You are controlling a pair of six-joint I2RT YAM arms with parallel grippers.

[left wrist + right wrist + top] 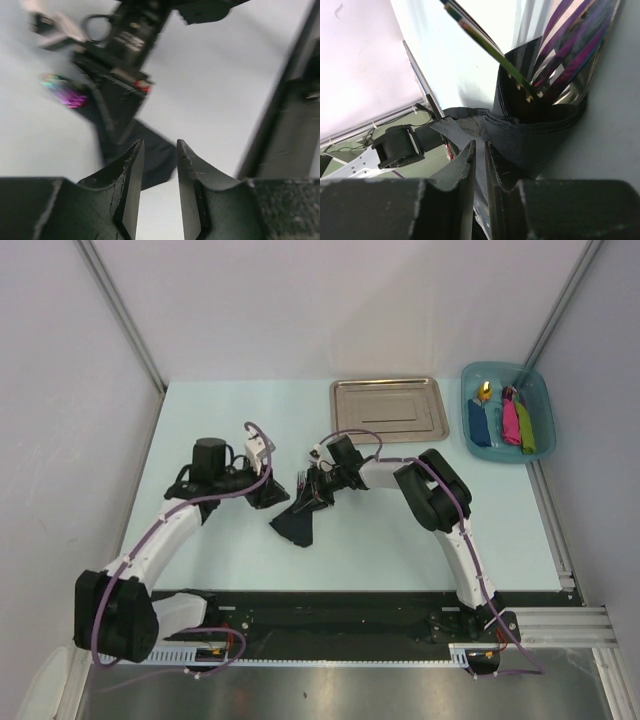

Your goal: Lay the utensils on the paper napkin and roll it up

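Observation:
The black paper napkin (297,526) is wrapped into a loose roll around the utensils; the iridescent purplish tines of a fork stick out of its top in the right wrist view. My right gripper (312,495) is shut on a flap of the napkin (520,135), and its own view (480,145) shows the sheet pinched between the jaws. My left gripper (278,492) is open and empty just left of the roll. In its own view (159,145) bare table shows between the fingers, with the napkin (155,155) and a glint of a utensil (65,92) beyond.
A shiny steel tray (388,408) lies at the back centre. A teal bin (507,410) at the back right holds blue, pink and green items. Frame posts and walls border the table on the left, back and right.

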